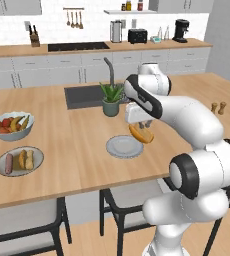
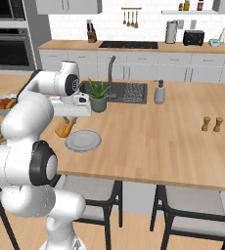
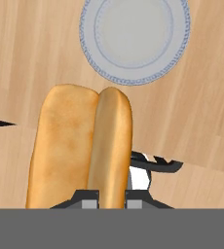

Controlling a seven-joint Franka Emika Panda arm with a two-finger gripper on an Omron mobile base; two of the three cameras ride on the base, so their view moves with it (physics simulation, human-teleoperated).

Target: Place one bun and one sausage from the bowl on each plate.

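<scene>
Your hand (image 1: 143,126) is closed tight on a bun (image 1: 141,133), gripping it by one end so that it hangs in the air, tilted, above the bench (image 1: 82,145). In the hand view the bun (image 3: 82,146) rises from between the two dark finger tips, its split running lengthwise down the middle. Just below and beside the bun you have an empty plate (image 1: 124,146), pale grey-white, lying flat on the bench; from the right base view the bun (image 2: 64,127) sits a little to the left of that plate (image 2: 83,140). Behind the hand stands a small potted plant (image 1: 111,99) at the edge of the sink (image 1: 84,96). Well off to the left, near the bench's front edge, you can see the other plate (image 1: 19,161), carrying a sausage (image 1: 8,163) and a bun. Beyond it stands the pale fruit bowl (image 1: 11,125). At the far right stand two small wooden shakers (image 1: 218,107).
</scene>
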